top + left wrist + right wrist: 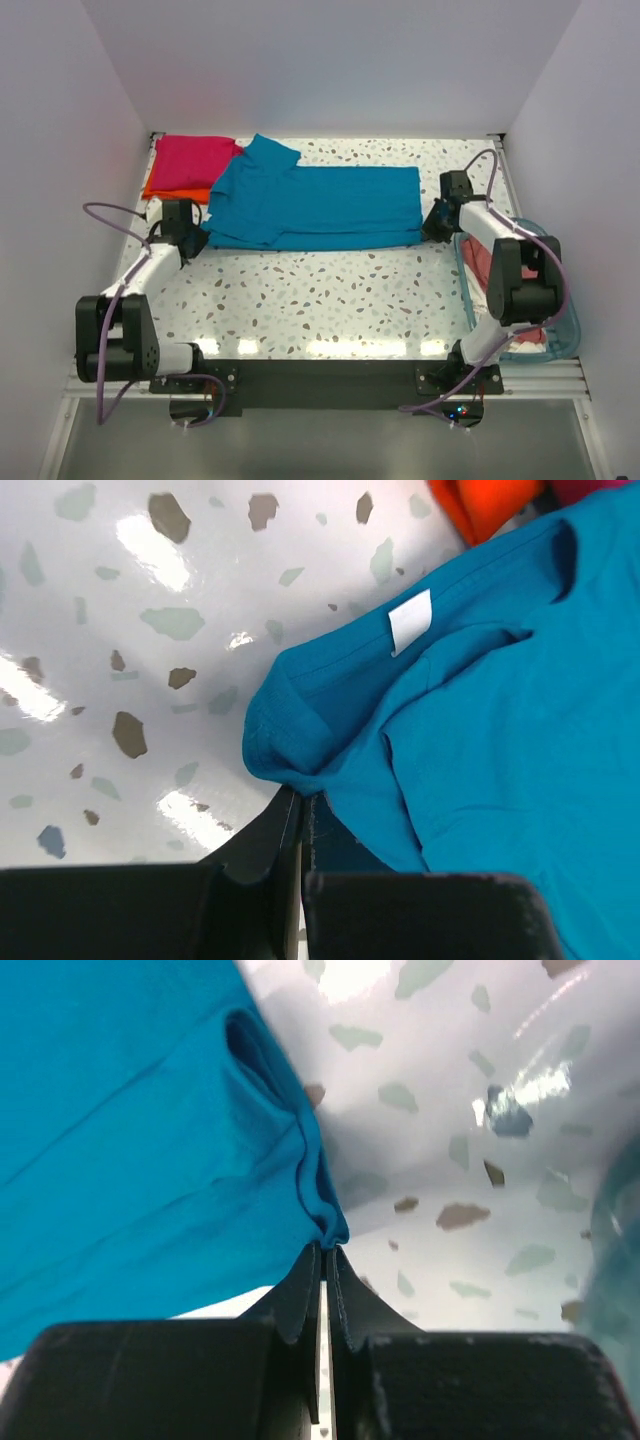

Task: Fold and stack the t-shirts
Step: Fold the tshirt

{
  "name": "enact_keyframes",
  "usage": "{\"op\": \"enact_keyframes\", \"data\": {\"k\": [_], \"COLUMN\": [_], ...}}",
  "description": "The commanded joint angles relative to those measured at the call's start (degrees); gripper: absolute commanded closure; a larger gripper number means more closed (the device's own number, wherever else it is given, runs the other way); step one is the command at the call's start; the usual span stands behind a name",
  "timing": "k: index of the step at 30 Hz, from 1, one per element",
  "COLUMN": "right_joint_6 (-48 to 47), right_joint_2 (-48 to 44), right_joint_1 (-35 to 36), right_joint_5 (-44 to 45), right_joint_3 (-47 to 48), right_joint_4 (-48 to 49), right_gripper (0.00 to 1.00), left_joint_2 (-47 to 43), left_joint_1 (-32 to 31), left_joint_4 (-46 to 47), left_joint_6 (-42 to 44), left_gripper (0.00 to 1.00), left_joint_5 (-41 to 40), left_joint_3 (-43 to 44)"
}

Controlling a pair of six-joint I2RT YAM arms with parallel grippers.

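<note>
**Both claws clamped on the teal t-shirt [320, 205]**

Nearest to us is the speckled tabletop [330, 295], bare in front. At its right edge sits the clear blue basket [562, 335]. A salmon t-shirt [481, 262] is bunched inside it, partly hidden behind the right arm.

Moving up, we reach the action. The left claw [302, 802] is pinched tight on the near left corner of the teal t-shirt, cloth caught between its fingertips. The fabric bunches into a small fold just above the grip. Beyond that fold we spot a white tag [410, 620] showing at the collar.

Over on the other side, the right claw [326, 1252] is clenched on the shirt's near right corner. The hem gathers into a ridge right at the tips.

The teal t-shirt itself lies spread across the far half of the tabletop between the two claws, one sleeve pointing away.

At the far left corner, a folded magenta t-shirt [195, 157] rests on an orange t-shirt [172, 190]. The teal sleeve touches the magenta one's edge.
</note>
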Motion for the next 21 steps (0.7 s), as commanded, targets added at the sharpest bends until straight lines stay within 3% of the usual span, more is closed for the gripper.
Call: {"op": "enact_keyframes", "data": {"k": [1, 18, 19, 20, 21], "right_joint_6": [-1.5, 2.1, 3.1, 3.2, 3.2], "right_joint_2": [-8.1, -44.1, -46.8, -47.7, -48.4], "right_joint_1": [-0.1, -0.1, -0.1, -0.1, -0.1], "right_joint_5": [-1.4, -12.9, -13.8, -14.5, -13.5], "right_joint_3": [-2.4, -26.3, -27.0, -27.6, -27.3], "right_joint_4": [-3.1, -14.7, -14.8, -14.9, -15.6], "right_gripper": [1.0, 1.0, 1.0, 0.95, 0.79], "left_joint_2": [-7.0, -38.5, -39.6, -40.5, -41.5], "left_joint_1": [1.6, 2.9, 2.9, 3.0, 2.9], "left_joint_4": [-4.8, -21.4, -21.4, -23.1, -23.1], "left_joint_6": [2.1, -1.7, -2.4, -3.4, -3.3], "left_gripper": [1.0, 0.99, 0.92, 0.73, 0.62], "left_joint_5": [-4.4, -4.0, -3.4, -2.7, -2.5], "left_joint_3": [1.5, -14.5, -14.5, -13.5, -13.0]}}
